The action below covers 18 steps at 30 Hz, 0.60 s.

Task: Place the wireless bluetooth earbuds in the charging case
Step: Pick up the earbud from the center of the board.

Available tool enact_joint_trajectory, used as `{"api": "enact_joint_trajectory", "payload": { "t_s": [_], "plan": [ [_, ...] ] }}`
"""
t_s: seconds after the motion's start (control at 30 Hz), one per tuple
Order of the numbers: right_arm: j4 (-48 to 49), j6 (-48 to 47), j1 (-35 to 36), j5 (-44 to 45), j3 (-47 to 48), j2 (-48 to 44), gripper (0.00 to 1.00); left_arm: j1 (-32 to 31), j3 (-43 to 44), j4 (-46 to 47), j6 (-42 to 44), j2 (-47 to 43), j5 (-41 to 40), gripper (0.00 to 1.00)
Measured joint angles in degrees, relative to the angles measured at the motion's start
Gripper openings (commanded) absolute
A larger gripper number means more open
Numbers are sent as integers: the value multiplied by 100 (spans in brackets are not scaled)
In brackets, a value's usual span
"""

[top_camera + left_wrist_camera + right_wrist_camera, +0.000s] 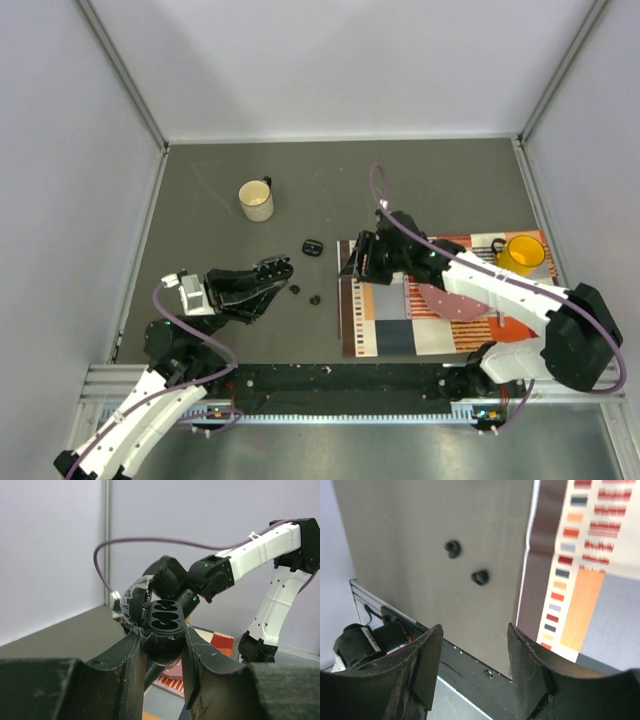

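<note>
My left gripper is shut on the base of an open black charging case and holds it above the table. The case's lid is swung back to the left, and its slots look empty. Two tiny black earbuds lie on the grey table just right of the left gripper. They also show in the right wrist view. My right gripper is open and empty, hovering right of the earbuds at the mat's left edge. No other earbuds are visible.
A second small black case lies behind the earbuds. A cream mug stands at the back left. A colour-patch mat covers the right side, with a yellow mug on it. The mat's left edge is below the right gripper.
</note>
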Motion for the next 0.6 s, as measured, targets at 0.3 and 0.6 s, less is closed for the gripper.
{"api": "enact_joint_trajectory", "payload": {
  "t_s": [0.3,0.6],
  "plan": [
    [1045,1189,726,470,-741,444,40,0,70,-509,76,-186,-74,0],
    [2310,1998,981,584,-826,1488,28,0,111,-737,103,-313,-96,0]
  ]
}}
